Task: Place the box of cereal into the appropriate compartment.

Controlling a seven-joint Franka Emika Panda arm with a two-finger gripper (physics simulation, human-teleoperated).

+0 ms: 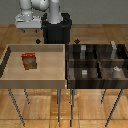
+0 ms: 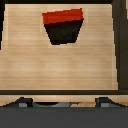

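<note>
The cereal box stands upright in the light wooden tray on the exterior view's left, near the tray's middle, a little left, clear of the walls. It is red-orange with a tan patch on its face. In the wrist view the box shows its red top and dark side on the pale tray floor. The pincer hangs high above the tray's far edge, near the robot's black base, touching nothing; how wide it is open I cannot tell. On the exterior view's right sits a dark tray split into compartments, with small grey blocks inside.
</note>
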